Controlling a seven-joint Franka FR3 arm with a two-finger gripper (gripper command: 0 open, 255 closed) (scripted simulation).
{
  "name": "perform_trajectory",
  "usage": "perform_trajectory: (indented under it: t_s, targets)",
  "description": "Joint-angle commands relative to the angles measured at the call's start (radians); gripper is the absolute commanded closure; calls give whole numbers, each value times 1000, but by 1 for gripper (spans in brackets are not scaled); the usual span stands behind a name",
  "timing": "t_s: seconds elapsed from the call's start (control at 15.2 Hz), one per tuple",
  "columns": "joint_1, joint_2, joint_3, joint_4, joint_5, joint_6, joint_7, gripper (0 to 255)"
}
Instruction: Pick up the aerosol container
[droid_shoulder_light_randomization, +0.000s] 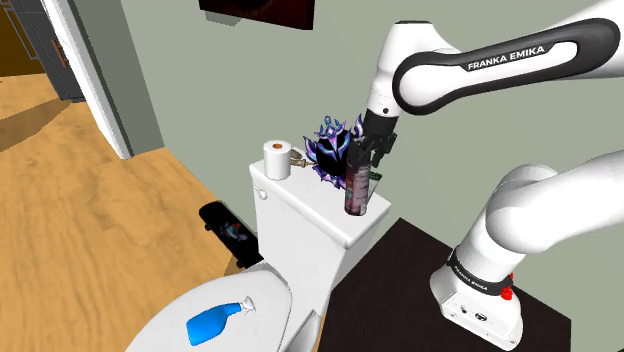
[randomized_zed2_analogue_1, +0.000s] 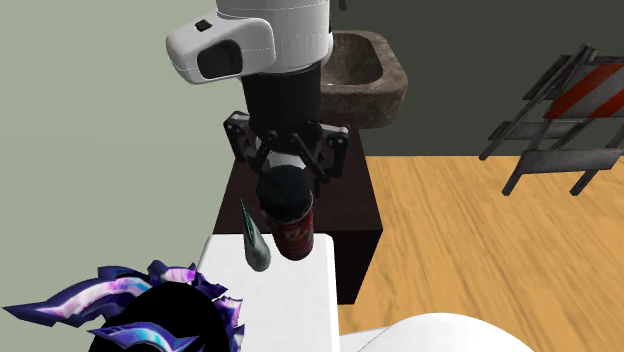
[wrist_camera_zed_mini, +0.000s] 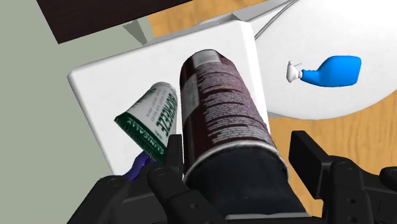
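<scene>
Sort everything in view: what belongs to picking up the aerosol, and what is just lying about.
Job in hand:
aerosol can, upright on the toilet tank
end effector, straddling the can

Lying about:
green-and-white tube
blue spray bottle
toilet paper roll
purple spiky ornament

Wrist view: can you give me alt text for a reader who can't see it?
The open black gripper straddles a dark aerosol can standing on a white toilet tank lid, one finger clear of it. A green-and-white tube sits beside the can; a blue spray bottle rests on the closed toilet seat beyond.
</scene>
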Motion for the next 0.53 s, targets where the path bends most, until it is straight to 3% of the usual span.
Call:
perform_trajectory:
  t_s: [0.0, 0.46]
  targets:
    - [0, -9, -2, 21, -2, -30, 2, 255]
    - [-3, -28, -8, 80, -8, -108, 3, 255]
